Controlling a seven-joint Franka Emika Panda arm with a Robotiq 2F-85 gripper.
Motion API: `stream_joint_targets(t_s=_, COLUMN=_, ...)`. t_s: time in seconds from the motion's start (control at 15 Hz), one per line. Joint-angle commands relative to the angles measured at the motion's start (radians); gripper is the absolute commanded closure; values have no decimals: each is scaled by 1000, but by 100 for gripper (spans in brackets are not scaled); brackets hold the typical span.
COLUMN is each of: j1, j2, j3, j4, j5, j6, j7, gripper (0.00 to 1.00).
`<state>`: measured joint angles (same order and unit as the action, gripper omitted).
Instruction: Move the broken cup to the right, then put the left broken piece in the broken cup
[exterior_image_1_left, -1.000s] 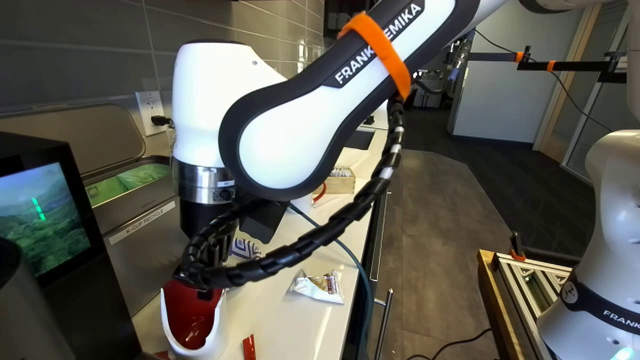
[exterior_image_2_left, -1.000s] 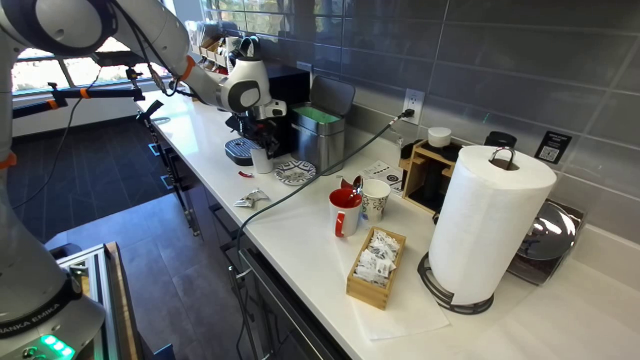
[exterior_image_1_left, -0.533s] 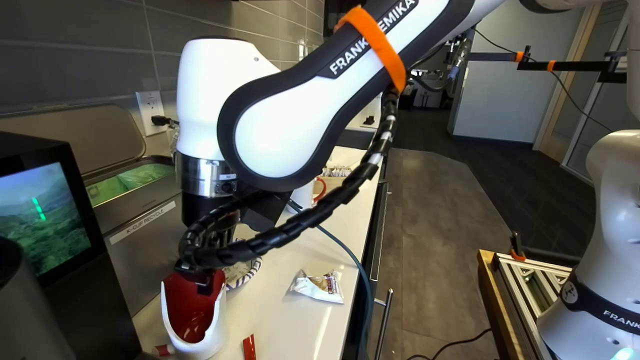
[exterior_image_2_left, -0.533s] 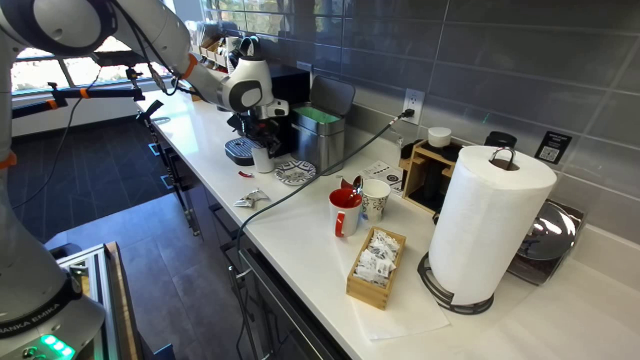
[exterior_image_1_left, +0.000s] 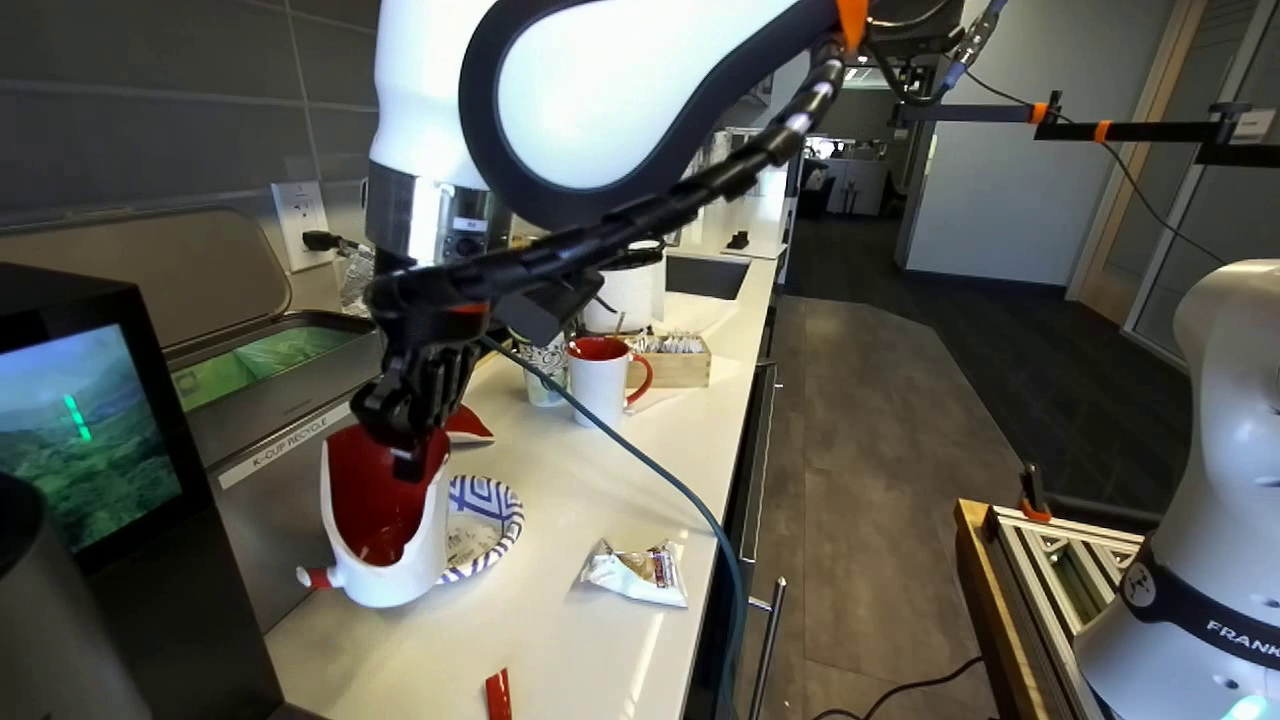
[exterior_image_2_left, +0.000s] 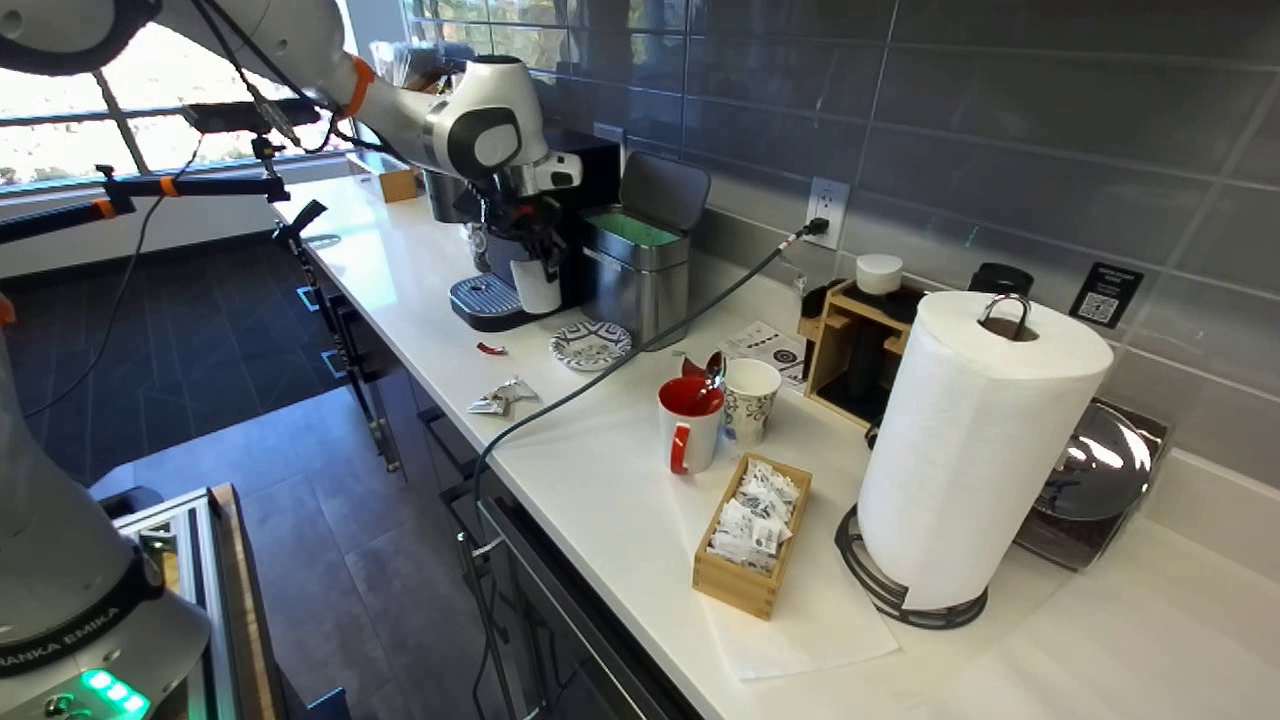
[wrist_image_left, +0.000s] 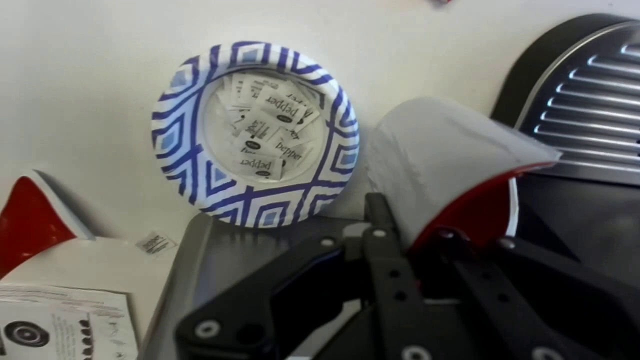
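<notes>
The broken cup (exterior_image_1_left: 400, 578) is white outside and glossy red inside, with a jagged open side. It also shows in an exterior view (exterior_image_2_left: 537, 288) and the wrist view (wrist_image_left: 435, 145). My gripper (exterior_image_1_left: 405, 445) is shut on the cup's wall, one finger outside and one inside, seen in the wrist view (wrist_image_left: 405, 220). The cup hangs above the counter, slightly tilted. A small red broken piece (exterior_image_1_left: 498, 694) lies near the front, also in an exterior view (exterior_image_2_left: 491, 348). A larger red-and-white piece (exterior_image_1_left: 468, 425) lies beyond the plate, also in the wrist view (wrist_image_left: 32, 225).
A blue-and-white plate (exterior_image_2_left: 560, 352) with pepper packets sits beside the cup. A steel bin (exterior_image_2_left: 660, 290) and a coffee machine (exterior_image_2_left: 483, 302) stand close. A snack wrapper (exterior_image_1_left: 637, 572), a red-and-white mug (exterior_image_2_left: 690, 425) and a cable (exterior_image_1_left: 660, 470) are on the counter.
My gripper has risen and lifted the broken cup off the counter. The cup is now higher, its stubby handle shows, and the plate and the farther piece are uncovered in an exterior view.
</notes>
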<state>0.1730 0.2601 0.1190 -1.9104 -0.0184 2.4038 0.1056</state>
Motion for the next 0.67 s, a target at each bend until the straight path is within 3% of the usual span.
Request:
stream_joint_targets(t_s=0.0, j1=-23, j2=-85, j3=-41, j4=-47, j5=-28, j6=-34, j7=47, gripper=97)
stream_joint_targets(t_s=0.6, j1=-122, j2=-154, j3=-146, j4=-157, j5=-22, j6=-32, j7=149, gripper=97)
